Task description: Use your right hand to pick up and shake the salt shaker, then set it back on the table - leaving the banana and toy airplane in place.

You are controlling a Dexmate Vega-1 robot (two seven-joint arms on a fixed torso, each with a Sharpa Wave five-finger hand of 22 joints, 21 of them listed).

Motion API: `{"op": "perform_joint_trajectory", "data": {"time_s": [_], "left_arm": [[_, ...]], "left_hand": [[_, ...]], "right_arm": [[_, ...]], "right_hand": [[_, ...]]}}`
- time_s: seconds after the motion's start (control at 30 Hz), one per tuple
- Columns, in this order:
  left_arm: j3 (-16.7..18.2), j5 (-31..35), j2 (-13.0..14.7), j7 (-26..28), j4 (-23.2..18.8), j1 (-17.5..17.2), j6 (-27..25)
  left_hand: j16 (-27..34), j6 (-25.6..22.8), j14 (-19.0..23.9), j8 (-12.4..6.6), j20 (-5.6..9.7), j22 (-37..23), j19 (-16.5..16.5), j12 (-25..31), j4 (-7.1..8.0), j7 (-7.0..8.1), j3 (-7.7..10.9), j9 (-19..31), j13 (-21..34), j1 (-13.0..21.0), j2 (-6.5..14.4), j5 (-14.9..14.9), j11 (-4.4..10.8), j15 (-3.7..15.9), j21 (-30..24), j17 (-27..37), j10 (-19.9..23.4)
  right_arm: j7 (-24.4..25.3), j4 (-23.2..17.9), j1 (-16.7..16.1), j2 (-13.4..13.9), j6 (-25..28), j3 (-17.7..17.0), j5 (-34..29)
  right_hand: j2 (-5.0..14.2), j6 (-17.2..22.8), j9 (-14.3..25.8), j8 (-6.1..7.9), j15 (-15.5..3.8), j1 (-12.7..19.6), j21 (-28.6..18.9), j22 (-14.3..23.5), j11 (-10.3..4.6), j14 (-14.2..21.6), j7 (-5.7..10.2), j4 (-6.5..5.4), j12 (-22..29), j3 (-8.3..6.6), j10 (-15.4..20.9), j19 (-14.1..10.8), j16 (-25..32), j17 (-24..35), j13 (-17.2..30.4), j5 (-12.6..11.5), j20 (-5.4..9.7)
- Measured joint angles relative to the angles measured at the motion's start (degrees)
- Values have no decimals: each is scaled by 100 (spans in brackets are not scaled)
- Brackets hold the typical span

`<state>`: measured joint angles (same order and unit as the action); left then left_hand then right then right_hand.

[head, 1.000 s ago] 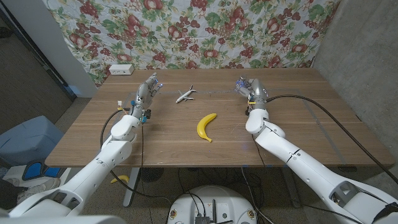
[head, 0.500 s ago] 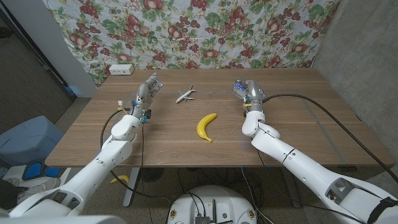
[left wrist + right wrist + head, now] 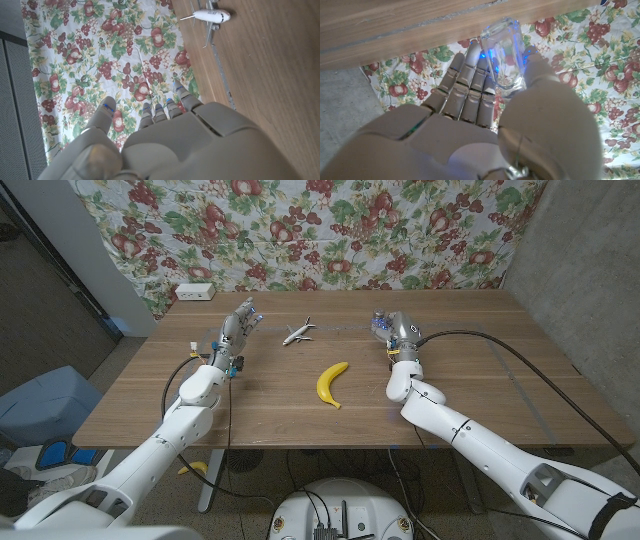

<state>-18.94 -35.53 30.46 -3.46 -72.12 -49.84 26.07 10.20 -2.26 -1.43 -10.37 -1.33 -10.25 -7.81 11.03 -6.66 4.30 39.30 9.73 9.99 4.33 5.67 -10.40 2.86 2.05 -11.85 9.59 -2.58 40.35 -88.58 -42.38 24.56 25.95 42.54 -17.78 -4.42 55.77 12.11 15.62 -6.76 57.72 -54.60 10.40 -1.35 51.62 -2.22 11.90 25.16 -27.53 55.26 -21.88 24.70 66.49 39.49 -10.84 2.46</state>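
Right hand (image 3: 394, 329) clamped on the clear glass salt shaker (image 3: 504, 55) and swung leftward over the past second — reads as lowering it, above the wooden surface (image 3: 270, 395); yellow banana (image 3: 331, 383) and white toy airplane (image 3: 297, 332) unmoved — left hand (image 3: 240, 321) empty, fingers apart.

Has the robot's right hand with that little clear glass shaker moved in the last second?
Yes. The right hand, gripping the clear glass salt shaker, has shifted slightly left, toward the small white toy airplane, which has not moved.
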Motion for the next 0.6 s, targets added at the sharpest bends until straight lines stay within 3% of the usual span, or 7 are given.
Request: {"op": "perform_joint_trajectory", "data": {"time_s": [0.6], "left_arm": [[2, 8, 22, 24, -57, -34, -20]], "left_hand": [[0, 0, 0, 0, 0, 0, 0, 0, 0, 0, 0, 0, 0, 0, 0, 0, 0, 0, 0, 0, 0]], "right_arm": [[-162, 307, 139, -85, 81, 182, -76]], "right_hand": [[-52, 31, 3, -22, -1, 52, -16, 0, 0, -3, 31, 0, -66, 0, 1, 21, -78, -98, -37, 5, 21]]}}
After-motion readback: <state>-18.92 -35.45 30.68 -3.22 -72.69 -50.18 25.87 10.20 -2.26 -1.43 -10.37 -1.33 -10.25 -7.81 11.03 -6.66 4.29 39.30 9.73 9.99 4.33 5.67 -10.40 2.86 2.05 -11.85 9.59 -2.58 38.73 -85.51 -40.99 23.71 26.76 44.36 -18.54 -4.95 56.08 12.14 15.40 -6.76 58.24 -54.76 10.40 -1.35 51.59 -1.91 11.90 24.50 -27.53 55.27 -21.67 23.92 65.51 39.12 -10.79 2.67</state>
